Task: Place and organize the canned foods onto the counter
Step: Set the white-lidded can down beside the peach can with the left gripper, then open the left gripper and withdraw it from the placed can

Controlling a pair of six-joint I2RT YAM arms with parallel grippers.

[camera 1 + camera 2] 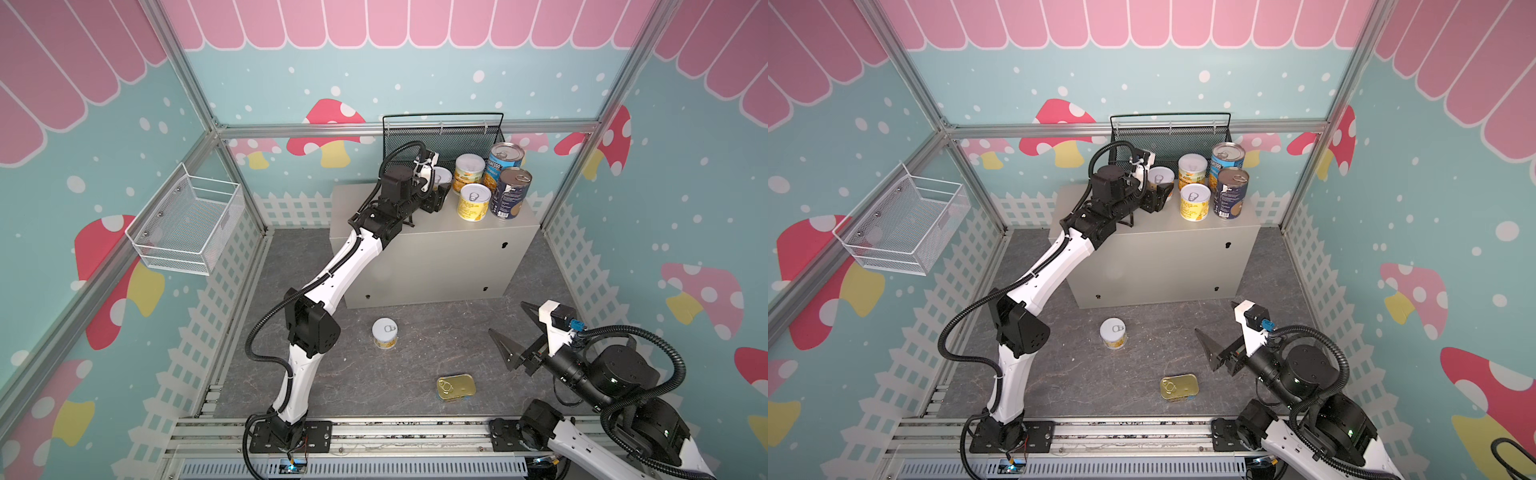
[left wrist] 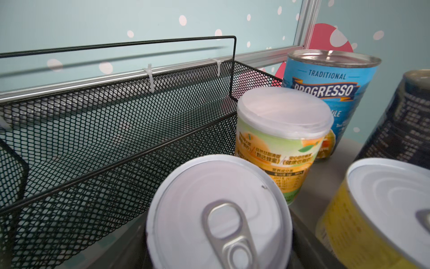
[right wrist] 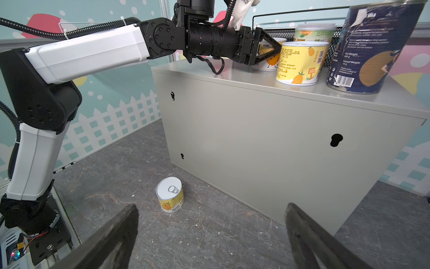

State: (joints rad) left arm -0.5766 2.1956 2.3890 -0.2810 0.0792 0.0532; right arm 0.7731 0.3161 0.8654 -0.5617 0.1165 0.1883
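The left end effector (image 1: 441, 183) clasps a yellow pull-tab tin (image 1: 445, 174) at the back edge of the counter (image 1: 436, 266); the Progresso can (image 1: 505, 160) stands in its back right corner; the right end effector (image 1: 506, 316) gapes empty.

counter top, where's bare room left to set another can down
Bare: the counter's left half, from its left edge to the left gripper, under the left arm. Crowded: the right half, where two blue tins and two yellow cans pack beside the can in that gripper, against the black mesh basket.
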